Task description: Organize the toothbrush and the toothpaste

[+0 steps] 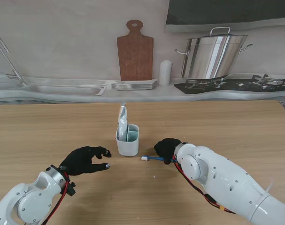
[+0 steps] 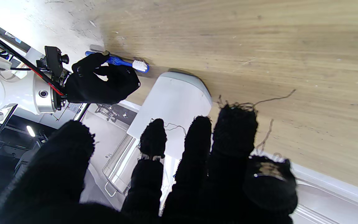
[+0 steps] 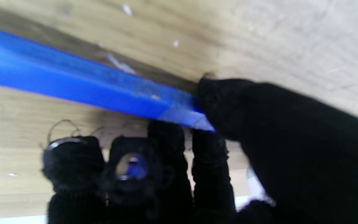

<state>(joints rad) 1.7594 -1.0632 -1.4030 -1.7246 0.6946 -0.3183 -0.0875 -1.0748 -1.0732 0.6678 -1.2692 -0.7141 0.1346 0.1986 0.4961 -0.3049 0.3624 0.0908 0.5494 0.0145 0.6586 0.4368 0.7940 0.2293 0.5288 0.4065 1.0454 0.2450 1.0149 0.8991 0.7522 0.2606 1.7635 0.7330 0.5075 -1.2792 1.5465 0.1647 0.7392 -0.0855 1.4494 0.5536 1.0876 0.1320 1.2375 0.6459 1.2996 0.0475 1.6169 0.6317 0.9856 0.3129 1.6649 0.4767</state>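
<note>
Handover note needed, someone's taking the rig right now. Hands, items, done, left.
Right hand: fingers closed on the blue toothbrush, which lies low at the table, just right of the white holder; whether it has lifted clear is hard to tell.
Left hand: open, holding nothing, hovering left of the holder.
Done: toothpaste tube stands upright in the holder's left compartment.
Left: lift the toothbrush and drop it into the holder, likely the free right compartment.

A kitchen: sink, stockpot, stove.
</note>
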